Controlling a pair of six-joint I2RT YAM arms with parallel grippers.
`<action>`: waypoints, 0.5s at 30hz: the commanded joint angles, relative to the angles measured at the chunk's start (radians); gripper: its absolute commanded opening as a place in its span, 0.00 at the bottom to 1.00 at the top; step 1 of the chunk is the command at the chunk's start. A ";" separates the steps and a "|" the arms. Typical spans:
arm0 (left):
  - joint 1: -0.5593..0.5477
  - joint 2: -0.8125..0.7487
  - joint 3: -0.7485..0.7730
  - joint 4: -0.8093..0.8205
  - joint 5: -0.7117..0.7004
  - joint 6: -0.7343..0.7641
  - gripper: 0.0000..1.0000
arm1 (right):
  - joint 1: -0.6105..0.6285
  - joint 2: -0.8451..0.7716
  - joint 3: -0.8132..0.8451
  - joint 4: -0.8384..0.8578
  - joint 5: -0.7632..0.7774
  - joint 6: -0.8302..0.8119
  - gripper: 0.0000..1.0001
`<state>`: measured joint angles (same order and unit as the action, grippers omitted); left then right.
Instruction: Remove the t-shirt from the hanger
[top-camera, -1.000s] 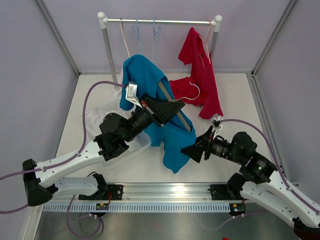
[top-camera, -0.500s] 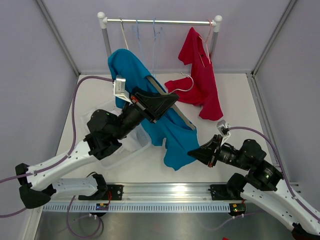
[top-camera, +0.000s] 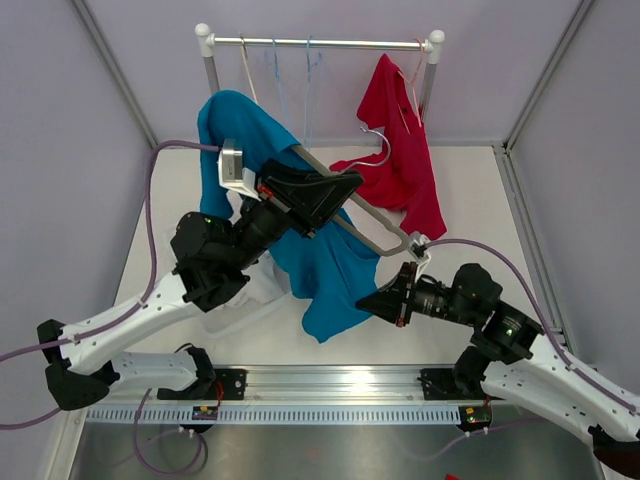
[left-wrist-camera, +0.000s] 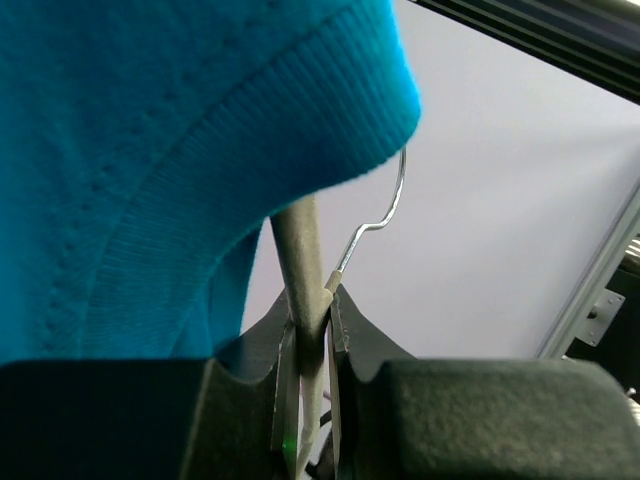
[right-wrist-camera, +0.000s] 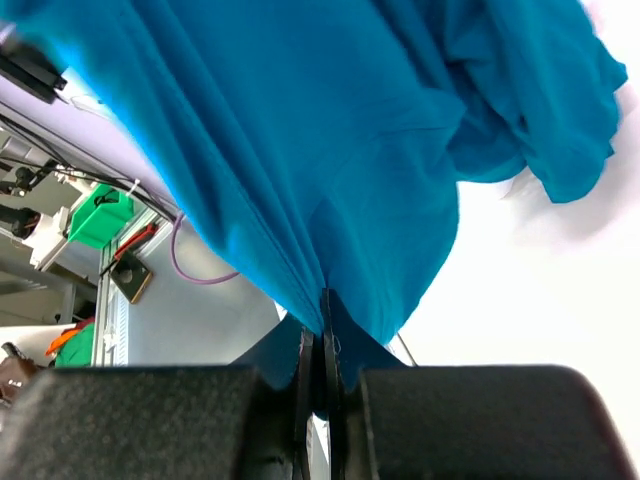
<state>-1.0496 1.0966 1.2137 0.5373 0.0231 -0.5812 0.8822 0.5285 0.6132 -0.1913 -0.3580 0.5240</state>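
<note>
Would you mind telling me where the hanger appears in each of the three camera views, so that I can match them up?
Top external: the hanger slants across the centre, down to the right from the left gripper.
Left wrist: the hanger stands upright at centre, clamped in the left gripper.
Right wrist: no hanger can be made out; cloth fills the upper middle.
Shared landmark: the blue t-shirt, in all three.

High rear overview, wrist close-ups share t-shirt
</note>
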 joint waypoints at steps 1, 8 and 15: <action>0.013 0.015 0.118 0.320 0.050 -0.022 0.00 | 0.024 0.089 0.037 -0.022 0.007 -0.005 0.00; 0.011 0.026 0.129 0.288 0.153 -0.115 0.00 | 0.027 0.134 0.102 0.107 0.231 -0.027 0.00; 0.005 -0.078 0.008 0.173 0.143 -0.091 0.00 | 0.027 0.010 0.190 -0.107 0.226 -0.096 0.75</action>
<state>-1.0451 1.0897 1.2434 0.6445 0.1566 -0.6930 0.8997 0.5861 0.7258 -0.1715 -0.1635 0.4839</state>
